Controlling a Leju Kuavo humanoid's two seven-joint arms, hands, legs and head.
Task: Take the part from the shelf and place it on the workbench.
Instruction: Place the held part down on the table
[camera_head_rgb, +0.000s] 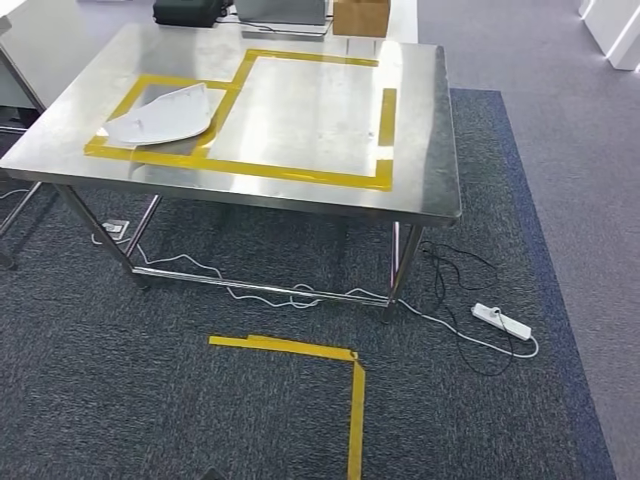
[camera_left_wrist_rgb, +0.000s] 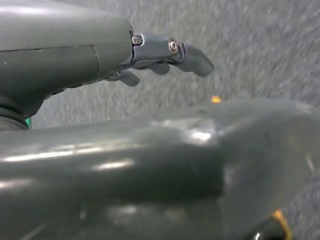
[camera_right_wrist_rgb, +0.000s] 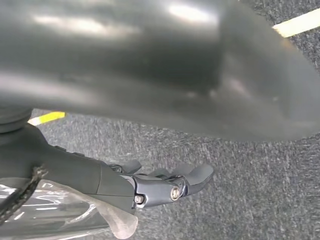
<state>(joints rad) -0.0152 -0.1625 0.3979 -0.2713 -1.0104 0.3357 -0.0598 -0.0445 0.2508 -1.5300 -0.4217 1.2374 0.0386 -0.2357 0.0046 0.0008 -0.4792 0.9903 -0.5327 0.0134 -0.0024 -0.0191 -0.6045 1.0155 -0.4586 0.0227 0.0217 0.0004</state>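
steel workbench (camera_head_rgb: 423, 150) already carries the white part (camera_head_rgb: 162, 115) inside the left yellow tape outline (camera_head_rgb: 249, 168). left hand (camera_left_wrist_rgb: 166, 55) and right hand (camera_right_wrist_rgb: 166, 182) hang released, grasping nothing; the robot should keep both clear.

Bright, even light | glare on workbench (camera_head_rgb: 423, 150) | wrist views blurred up close

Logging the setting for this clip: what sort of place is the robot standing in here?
Most likely an indoor lab or workshop test area. A stainless steel workbench carries yellow tape outlines, with a white part lying in one. Yellow floor tape marks the grey carpet, and a power strip trails cables underneath.
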